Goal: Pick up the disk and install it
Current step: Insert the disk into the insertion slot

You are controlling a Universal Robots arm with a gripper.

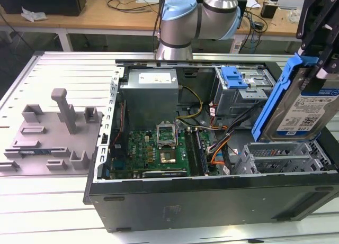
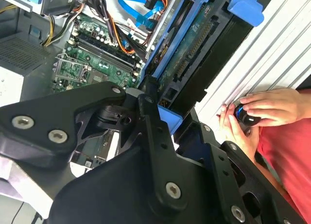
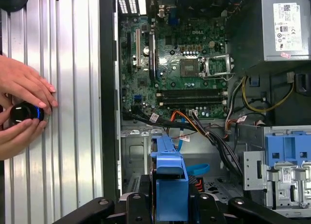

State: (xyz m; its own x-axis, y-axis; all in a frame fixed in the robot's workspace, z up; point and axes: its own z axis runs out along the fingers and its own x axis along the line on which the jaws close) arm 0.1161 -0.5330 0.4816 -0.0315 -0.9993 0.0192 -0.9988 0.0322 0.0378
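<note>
From the exterior view's left, past the grey fixture plate [image 1: 53,133] and the open computer case [image 1: 212,199] with its green motherboard [image 1: 153,148], my gripper [image 1: 313,64] is clamped on the disk [image 1: 304,109], holding it tilted on edge over the drive cage [image 1: 280,159] at the case's right end.
</note>
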